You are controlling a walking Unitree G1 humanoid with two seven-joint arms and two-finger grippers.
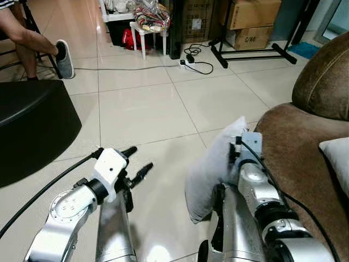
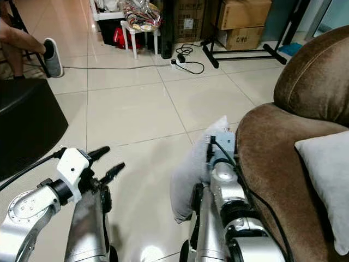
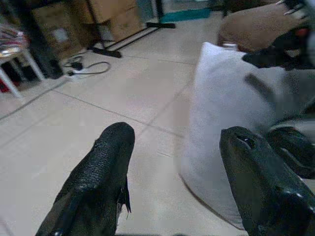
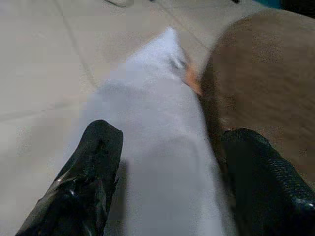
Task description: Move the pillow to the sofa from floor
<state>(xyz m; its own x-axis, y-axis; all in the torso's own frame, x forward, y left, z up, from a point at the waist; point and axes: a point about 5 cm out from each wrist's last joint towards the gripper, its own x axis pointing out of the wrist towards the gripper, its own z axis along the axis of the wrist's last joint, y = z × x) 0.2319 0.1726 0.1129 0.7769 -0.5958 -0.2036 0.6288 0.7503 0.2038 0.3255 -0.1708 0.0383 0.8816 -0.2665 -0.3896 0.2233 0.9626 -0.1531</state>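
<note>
Now the right claw (image 4: 162, 172) is open around the white pillow (image 1: 210, 169), one black finger on each side of it, as the right wrist view shows. The pillow stands on end, beside the near edge of the brown sofa (image 1: 297, 147), its upper corner level with the seat front and its lower end resting on the tiled floor (image 1: 142, 109). A second pale cushion (image 2: 327, 174) lies on the sofa seat at the far right. The left claw (image 1: 136, 162) is released, its two fingers (image 3: 96, 177) spread apart over bare tiles, well left of the pillow and touching nothing. A black rounded seat (image 1: 30, 125) sits at the left. Farther off, a person's leg and grey shoe (image 1: 64, 59) rest on the floor, with a power strip (image 1: 188, 64), cardboard boxes (image 1: 251, 22) and a white stool (image 1: 147, 35) beyond.
</note>
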